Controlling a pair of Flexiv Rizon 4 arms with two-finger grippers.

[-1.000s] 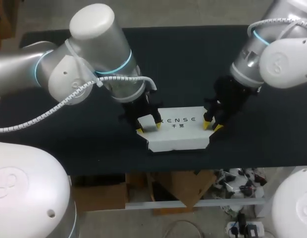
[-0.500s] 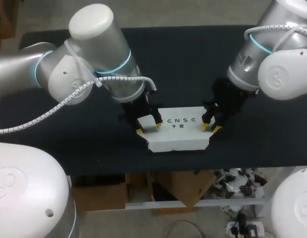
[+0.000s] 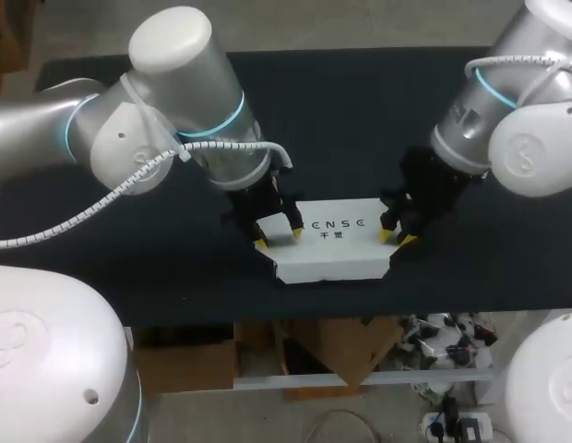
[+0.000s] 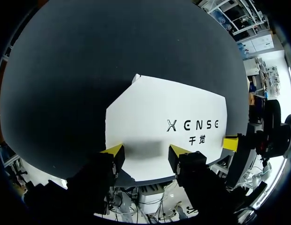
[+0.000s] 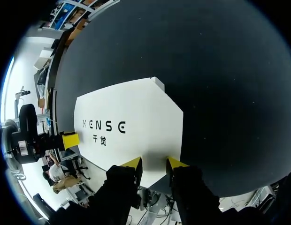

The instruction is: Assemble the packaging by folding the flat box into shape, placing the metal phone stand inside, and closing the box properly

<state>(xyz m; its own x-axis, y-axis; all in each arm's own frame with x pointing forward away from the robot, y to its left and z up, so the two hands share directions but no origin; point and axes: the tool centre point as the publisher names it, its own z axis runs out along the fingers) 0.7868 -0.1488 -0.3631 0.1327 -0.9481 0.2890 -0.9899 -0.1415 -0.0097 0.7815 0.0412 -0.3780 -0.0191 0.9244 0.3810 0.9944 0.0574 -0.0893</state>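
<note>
The bench [image 3: 360,101], covered in a dark cloth, carried one item of the task. The left arm [image 3: 175,111] came in from its own side and hung over the bench's middle; the right arm [image 3: 517,120] came in from the opposite side and reached down to the same area. The white box [image 3: 332,242] lay between the two grippers with its printed face up, close to the bench's near edge, and showed a low front wall in the head view. The left gripper [image 3: 277,238] stood over the box's end on its own side. In the left wrist view the left gripper [image 4: 145,151] had its fingers spread moderately wide, one tip over the box [image 4: 173,117] and the other at the box's outer edge, with nothing clamped between them. Whether the tips pressed on the surface could not be determined. The right gripper [image 3: 395,236] stood at the opposite end. In the right wrist view the right gripper [image 5: 154,163] had its fingers set to a narrow gap, both tips at the nearest edge of the box [image 5: 131,122], gripping nothing.
</note>
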